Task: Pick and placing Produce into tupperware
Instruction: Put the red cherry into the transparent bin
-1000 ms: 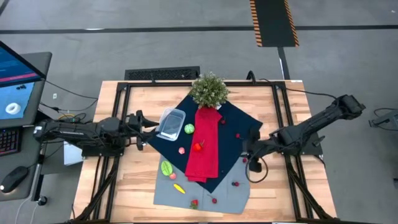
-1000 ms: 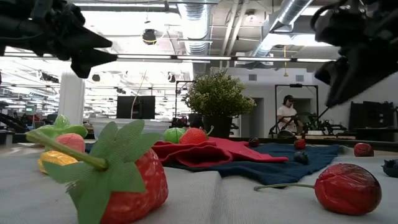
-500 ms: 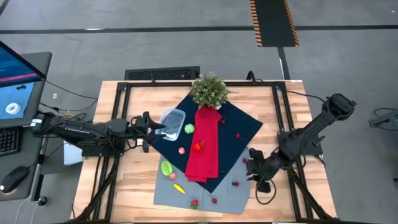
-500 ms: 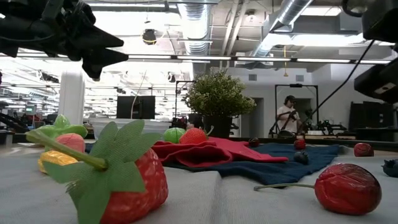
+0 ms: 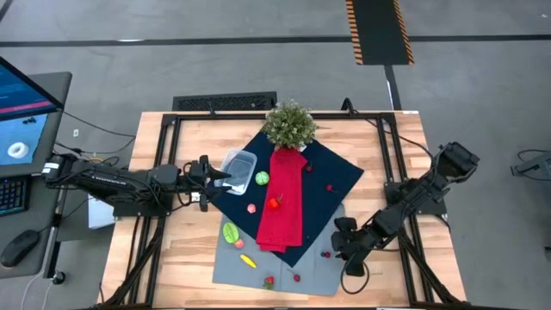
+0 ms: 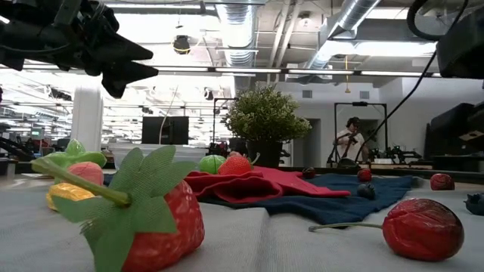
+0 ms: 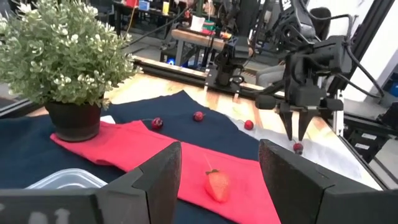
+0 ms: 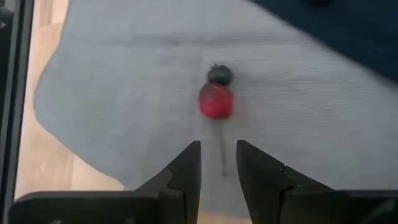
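Red cloth strip (image 5: 282,200) on navy cloth (image 5: 334,182), grey cloth (image 5: 312,269), green potted plant (image 5: 289,123), yellow produce (image 5: 248,261)

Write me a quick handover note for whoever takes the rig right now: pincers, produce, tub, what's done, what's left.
Left pincer: open, empty, beside the tub.
Right pincer: part open, empty, above a red cherry on the grey cloth.
Tub: looks empty, on the navy cloth.
Produce: all loose. Green ball, pink piece, strawberry, yellow piece and cherries lie on the cloths.
Done: nothing placed yet.
Left: every piece, probably that cherry first.
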